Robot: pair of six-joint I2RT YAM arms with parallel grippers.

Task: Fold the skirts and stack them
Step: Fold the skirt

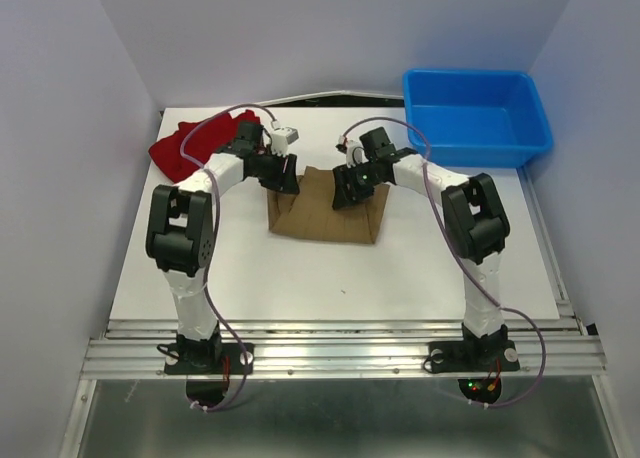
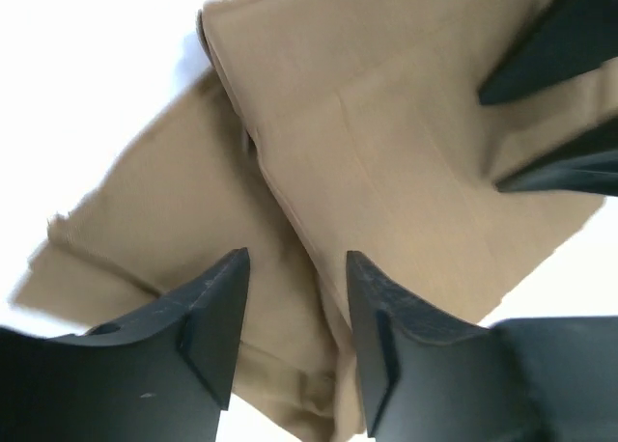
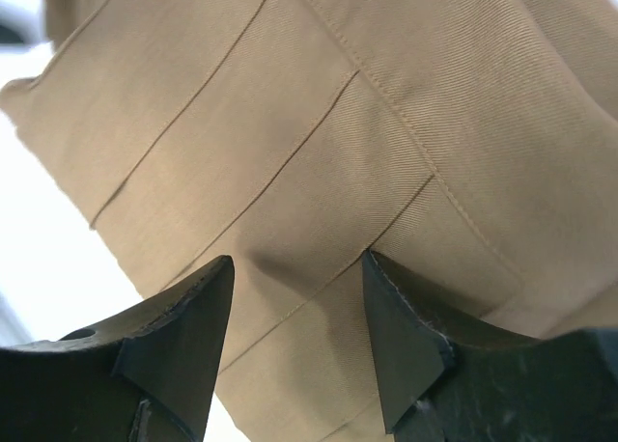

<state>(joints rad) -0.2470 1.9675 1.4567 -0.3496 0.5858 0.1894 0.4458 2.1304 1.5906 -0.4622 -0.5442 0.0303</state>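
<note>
The tan-brown skirt [image 1: 325,213] lies on the white table, partly folded, with creases showing in the right wrist view [image 3: 290,143]. My left gripper [image 1: 284,178] hovers open over its far left part, the cloth [image 2: 319,172] below the jaws. My right gripper [image 1: 345,190] is open just above the skirt's far middle. Its black fingers [image 2: 550,85] show at the right of the left wrist view. The deep red skirt [image 1: 175,150] lies bunched at the table's far left, partly behind the left arm.
A blue plastic bin [image 1: 475,113] stands at the far right corner. The white table top [image 1: 330,278] ends at a metal rail near the arm bases. Grey walls close in the left, back and right sides.
</note>
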